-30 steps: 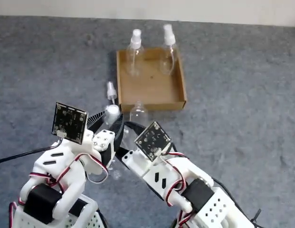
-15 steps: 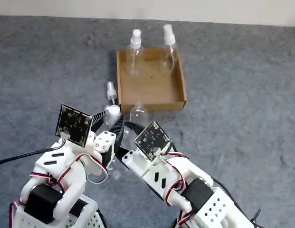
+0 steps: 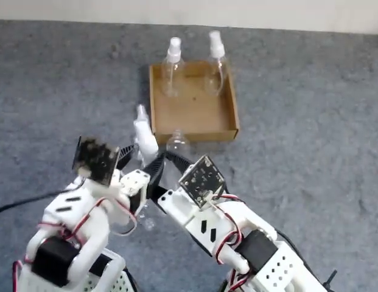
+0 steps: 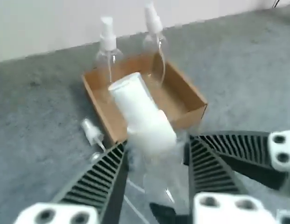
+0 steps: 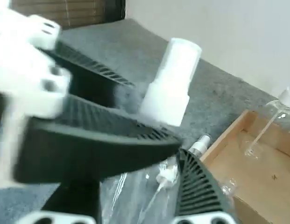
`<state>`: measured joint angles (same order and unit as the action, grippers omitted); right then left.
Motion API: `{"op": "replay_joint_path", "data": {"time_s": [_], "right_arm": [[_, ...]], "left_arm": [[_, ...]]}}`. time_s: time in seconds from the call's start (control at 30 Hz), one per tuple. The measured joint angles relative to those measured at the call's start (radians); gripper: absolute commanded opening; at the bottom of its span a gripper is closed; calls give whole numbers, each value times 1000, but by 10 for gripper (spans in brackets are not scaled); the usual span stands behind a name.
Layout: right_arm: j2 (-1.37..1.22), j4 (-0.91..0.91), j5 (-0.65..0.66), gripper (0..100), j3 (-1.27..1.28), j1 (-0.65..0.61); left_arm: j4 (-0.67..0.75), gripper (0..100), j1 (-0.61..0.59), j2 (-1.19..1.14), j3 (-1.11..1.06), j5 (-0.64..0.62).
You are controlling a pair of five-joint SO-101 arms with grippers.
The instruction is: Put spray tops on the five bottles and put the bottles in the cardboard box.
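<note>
While the capped bottle (image 4: 145, 116) is clamped in the right gripper (image 4: 155, 145), the left gripper is seen just beside it.
How far open the right gripper is cannot be told.

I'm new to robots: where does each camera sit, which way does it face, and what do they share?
High view: fixed above the table, looking down on the left arm, right arm and cardboard box.
Left wrist view: on the left arm, facing the box past the left pincer, opening around a bottle.
Right wrist view: on the right arm, facing that bottle's spray top over the right pincer.
Shared: both wrist views show the loose spray top beside the box.
</note>
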<state>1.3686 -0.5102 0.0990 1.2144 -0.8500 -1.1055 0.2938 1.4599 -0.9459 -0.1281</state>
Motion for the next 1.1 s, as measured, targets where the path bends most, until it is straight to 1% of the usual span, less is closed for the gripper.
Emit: {"op": "replay_joint_path", "data": {"time_s": [0.1, 0.17, 0.3, 0.4, 0.53, 0.63, 0.73, 0.83, 0.93, 1.03, 1.1], "right_arm": [[11, 0, 0, 3, -2, 6], [11, 0, 0, 3, -2, 6], [11, 0, 0, 3, -2, 6], [11, 0, 0, 3, -2, 14], [8, 0, 0, 3, -6, 100], [-69, 0, 0, 3, -78, 173], [-219, 0, 0, 3, -206, 215], [-394, 0, 0, 3, -370, 219], [-560, 0, 0, 3, -535, 221], [-694, -5, 0, 3, -663, 219], [-746, -35, 0, 3, -724, 204]], "left_arm": [[0, 139, -3, 92, 0, 51], [0, 149, -12, 152, -12, 61], [0, 208, -106, 235, -31, 61], [0, 209, -160, 258, -37, 61], [0, 209, -212, 262, -89, 61], [0, 210, -239, 262, -140, 61], [31, 212, -238, 262, -193, 63], [60, 214, -230, 262, -236, 69], [63, 218, -169, 262, -249, 89], [63, 266, -104, 261, -250, 126], [63, 273, -83, 261, -250, 133]]}}
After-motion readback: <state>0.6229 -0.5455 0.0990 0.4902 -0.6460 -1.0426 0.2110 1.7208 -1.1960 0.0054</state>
